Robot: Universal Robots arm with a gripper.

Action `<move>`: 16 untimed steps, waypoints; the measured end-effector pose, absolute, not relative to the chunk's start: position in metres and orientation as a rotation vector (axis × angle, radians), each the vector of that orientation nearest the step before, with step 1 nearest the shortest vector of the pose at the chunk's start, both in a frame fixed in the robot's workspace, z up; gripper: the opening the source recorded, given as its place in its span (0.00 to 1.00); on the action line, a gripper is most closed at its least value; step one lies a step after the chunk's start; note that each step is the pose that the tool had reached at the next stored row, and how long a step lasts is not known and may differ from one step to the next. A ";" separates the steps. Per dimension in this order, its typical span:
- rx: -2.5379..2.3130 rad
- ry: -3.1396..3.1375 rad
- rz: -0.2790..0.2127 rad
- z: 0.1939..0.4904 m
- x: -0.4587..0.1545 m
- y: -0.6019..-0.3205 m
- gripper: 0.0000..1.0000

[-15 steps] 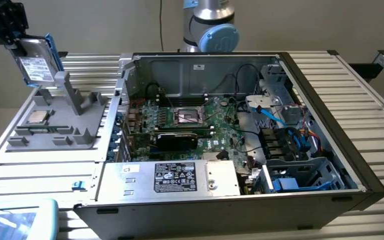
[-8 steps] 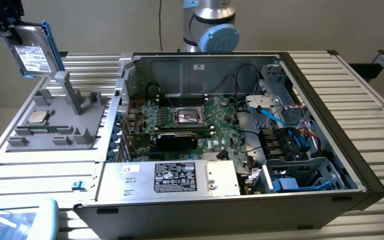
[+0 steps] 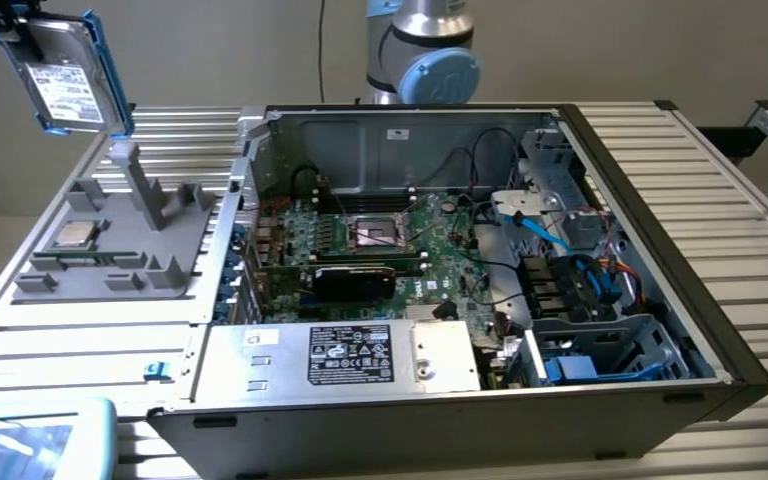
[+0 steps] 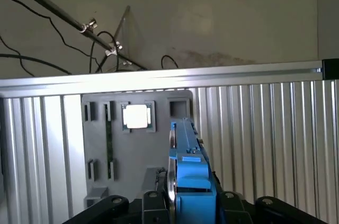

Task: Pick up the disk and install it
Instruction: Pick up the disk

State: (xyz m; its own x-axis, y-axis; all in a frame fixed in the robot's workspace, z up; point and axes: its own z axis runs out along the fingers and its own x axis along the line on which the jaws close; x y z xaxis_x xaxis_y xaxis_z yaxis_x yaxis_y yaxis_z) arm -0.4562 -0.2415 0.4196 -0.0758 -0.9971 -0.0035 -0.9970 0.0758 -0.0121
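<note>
Hanging tilted in the air over the grey fixture tray [image 3: 124,262], the disk [image 3: 67,88] is pinched edge-on between the fingers of my gripper [image 4: 190,207]. The processor chip [image 3: 75,233] lies on that tray. The open computer case [image 3: 357,150] stands at the exterior view's right.

The desk [image 3: 704,180] is a flat top of silver aluminium profiles, ribbed with long parallel grooves. An open computer case [image 3: 424,432] lies on its side on the desk, open face up, covering the middle and much of the exterior view's right. Just beside the case, toward the exterior view's left, a grey moulded holder [image 3: 117,250] sits flat on the ribs. A small blue clip [image 3: 157,371] lies near the case's front corner. In the wrist view the desk [image 4: 265,144] ends in a bright rail, and the holder [image 4: 137,150] lies close to that edge.
</note>
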 end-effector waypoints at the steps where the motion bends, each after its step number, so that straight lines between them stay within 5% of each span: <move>1: -2.128 2.296 -0.010 0.422 -0.453 -0.242 0.37; 16: -2.128 2.296 -0.010 0.451 -0.413 -0.265 0.37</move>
State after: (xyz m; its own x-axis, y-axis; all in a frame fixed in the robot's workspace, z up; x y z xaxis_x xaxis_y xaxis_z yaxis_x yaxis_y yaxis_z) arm -0.4132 -0.2646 0.4507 -0.0758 -0.9971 -0.0037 -0.9970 0.0758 -0.0122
